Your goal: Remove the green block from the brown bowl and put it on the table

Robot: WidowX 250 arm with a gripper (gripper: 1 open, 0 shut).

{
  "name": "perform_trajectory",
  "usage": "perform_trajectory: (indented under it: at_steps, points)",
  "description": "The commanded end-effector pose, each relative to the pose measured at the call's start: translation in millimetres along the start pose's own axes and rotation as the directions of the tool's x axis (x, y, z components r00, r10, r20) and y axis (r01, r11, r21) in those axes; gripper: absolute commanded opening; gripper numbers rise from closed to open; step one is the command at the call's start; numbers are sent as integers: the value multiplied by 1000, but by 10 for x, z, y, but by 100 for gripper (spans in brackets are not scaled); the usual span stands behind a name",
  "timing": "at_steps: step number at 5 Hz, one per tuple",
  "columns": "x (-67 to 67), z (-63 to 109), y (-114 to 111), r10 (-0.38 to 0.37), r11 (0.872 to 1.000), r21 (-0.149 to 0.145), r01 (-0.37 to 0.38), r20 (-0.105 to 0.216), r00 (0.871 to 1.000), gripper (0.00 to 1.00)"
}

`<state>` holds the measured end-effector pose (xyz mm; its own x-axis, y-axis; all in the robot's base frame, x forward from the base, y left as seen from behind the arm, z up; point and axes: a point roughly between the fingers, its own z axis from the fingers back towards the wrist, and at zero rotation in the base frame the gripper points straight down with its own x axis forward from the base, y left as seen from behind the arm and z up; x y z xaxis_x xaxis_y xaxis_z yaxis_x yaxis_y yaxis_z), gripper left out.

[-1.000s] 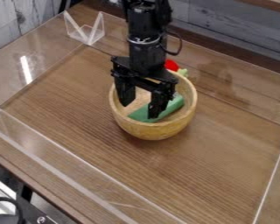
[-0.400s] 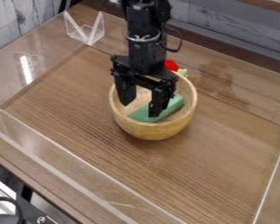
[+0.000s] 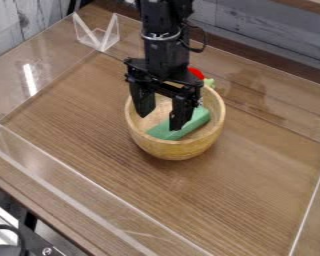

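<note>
Your brown bowl (image 3: 179,148) sits upright on the table (image 3: 89,155), and inside it you have the green block (image 3: 183,123), lying tilted toward the right side of the bowl, one end up against the inner wall. That block is the only thing you can make out in there, though the gripper (image 3: 160,112) covers part of the bowl's far side and some of its inside. Your gripper hangs over the bowl from above with its fingers well apart, one toward the left rim and the other over the block's side; whether that second one touches the block, you cannot tell. Just beyond the bowl's far rim, outside it, you see a red toy (image 3: 196,74) with a green tip.
</note>
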<state>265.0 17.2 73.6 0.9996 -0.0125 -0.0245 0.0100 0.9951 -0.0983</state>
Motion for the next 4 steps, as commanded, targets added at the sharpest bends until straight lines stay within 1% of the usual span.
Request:
perform_trajectory:
  at_steps: [1, 2, 4]
  points:
    - [65, 175, 0, -3, 1000, 1, 3, 76, 997, 100]
    - [57, 170, -9, -7, 1000, -4, 8, 78, 997, 100]
    - [129, -21, -42, -20, 1000, -11, 21, 71, 997, 100]
